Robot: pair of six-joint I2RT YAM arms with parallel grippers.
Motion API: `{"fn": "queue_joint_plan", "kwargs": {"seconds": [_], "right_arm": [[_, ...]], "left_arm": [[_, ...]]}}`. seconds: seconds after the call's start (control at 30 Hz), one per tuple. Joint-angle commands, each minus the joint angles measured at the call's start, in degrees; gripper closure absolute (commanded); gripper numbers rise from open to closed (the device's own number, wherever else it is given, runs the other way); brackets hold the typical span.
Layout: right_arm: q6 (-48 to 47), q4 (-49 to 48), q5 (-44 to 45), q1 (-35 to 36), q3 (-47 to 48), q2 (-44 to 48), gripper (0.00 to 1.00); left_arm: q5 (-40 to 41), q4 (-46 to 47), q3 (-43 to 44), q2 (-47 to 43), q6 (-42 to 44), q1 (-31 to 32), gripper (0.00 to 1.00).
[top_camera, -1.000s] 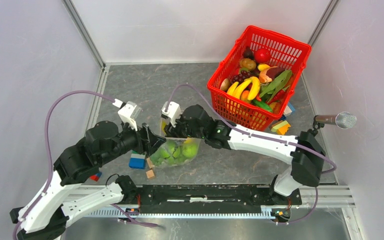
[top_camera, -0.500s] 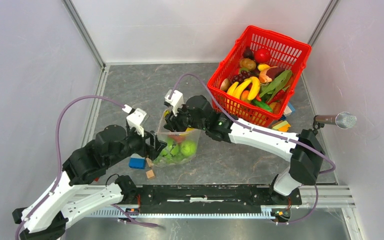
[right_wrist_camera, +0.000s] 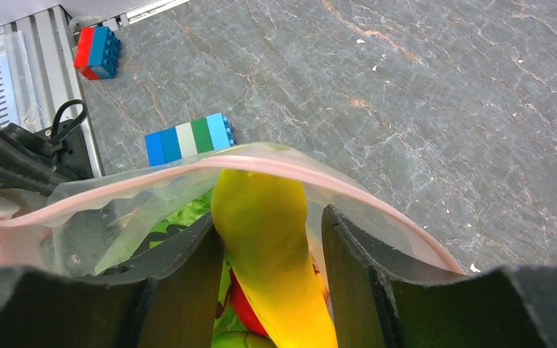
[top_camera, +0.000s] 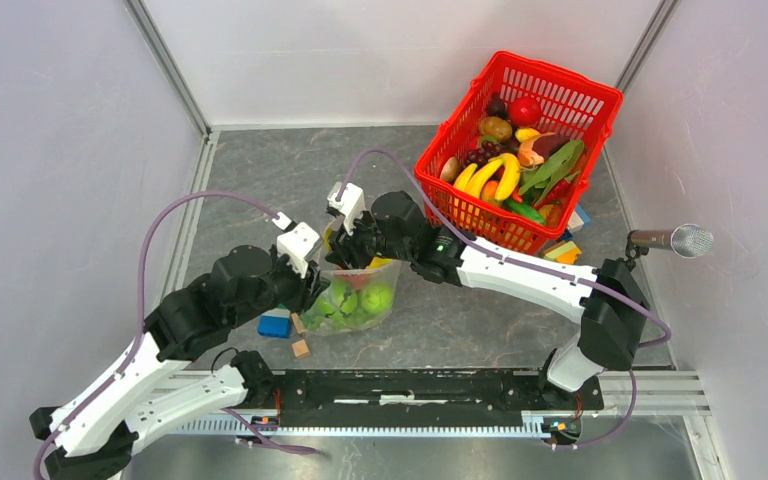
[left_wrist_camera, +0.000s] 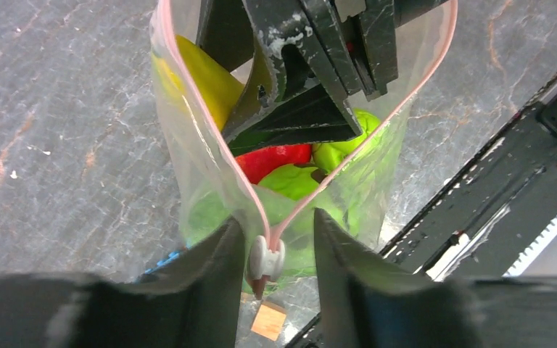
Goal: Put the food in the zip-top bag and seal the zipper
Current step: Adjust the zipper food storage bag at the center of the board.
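Note:
The clear zip-top bag [top_camera: 360, 300] stands upright with its mouth open, and its pink zipper strip [right_wrist_camera: 261, 162] curves round the opening. Inside lie a yellow banana [right_wrist_camera: 268, 239], a red apple [left_wrist_camera: 275, 158], green round fruits [left_wrist_camera: 297, 181] and lettuce. My right gripper [right_wrist_camera: 268, 214] reaches into the bag's mouth. It is open, with the banana between its fingers and a gap on one side. My left gripper [left_wrist_camera: 275, 217] is closing at the bag's near corner, with the white zipper slider [left_wrist_camera: 267, 257] between its fingers.
A red mesh basket [top_camera: 560, 72] full of toy food stands at the back right. A blue-green block [top_camera: 274, 322] and a wooden cube [top_camera: 301, 347] lie left of the bag. A red-blue block [right_wrist_camera: 98, 51] lies by the front rail. A microphone [top_camera: 675, 240] sticks in from the right.
My left arm has moved down at the bag's near corner. My right gripper was already in the bag's mouth a second ago and has since barely moved.

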State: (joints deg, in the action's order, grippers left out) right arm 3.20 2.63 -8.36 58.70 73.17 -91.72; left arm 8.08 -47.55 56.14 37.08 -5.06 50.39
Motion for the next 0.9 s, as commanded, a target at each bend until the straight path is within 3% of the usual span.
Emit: {"fn": "queue_joint_plan", "kwargs": {"seconds": [0.0,0.07,0.2,0.43,0.53,0.6,0.7,0.8,0.87], "right_arm": [[-0.65,-1.59,-0.07,-0.34,2.07,0.96,0.44],[-0.7,-1.58,-0.81,-0.34,2.1,1.36,0.44],[-0.54,-2.15,-3.91,-0.34,1.19,3.57,0.43],[-0.94,-3.83,-9.6,-0.36,-0.96,11.14,0.38],[-2.62,-4.35,-7.78,-0.34,-2.68,17.2,0.37],[-5.8,-4.08,-0.91,-0.34,-3.86,21.35,0.36],[-9.06,-2.8,19.78,-0.62,-4.03,25.21,0.31],[-13.21,0.78,37.99,-2.59,-1.56,25.18,0.27],[-14.64,2.77,44.01,-6.23,0.61,23.6,0.24]], "left_arm": [[-1.69,0.97,0.61,-2.32,2.45,0.15,0.64],[0.36,1.65,0.12,-3.31,1.95,0.15,0.82],[3.62,1.84,0.32,-3.21,0.79,0.15,0.91],[4.13,1.99,1.38,-3.21,-1.03,0.13,0.92],[4.67,2.21,1.52,-3.69,-2.06,0.14,0.92],[4.92,2.82,1.11,-4.28,-2.78,0.15,0.92],[4.49,3.83,0.34,-5.31,-3.83,0.12,0.91],[3.73,4.31,-0.32,-5.92,-4.42,0.15,0.9],[3.23,4.22,-0.54,-5.86,-4.5,0.15,0.9]]}}
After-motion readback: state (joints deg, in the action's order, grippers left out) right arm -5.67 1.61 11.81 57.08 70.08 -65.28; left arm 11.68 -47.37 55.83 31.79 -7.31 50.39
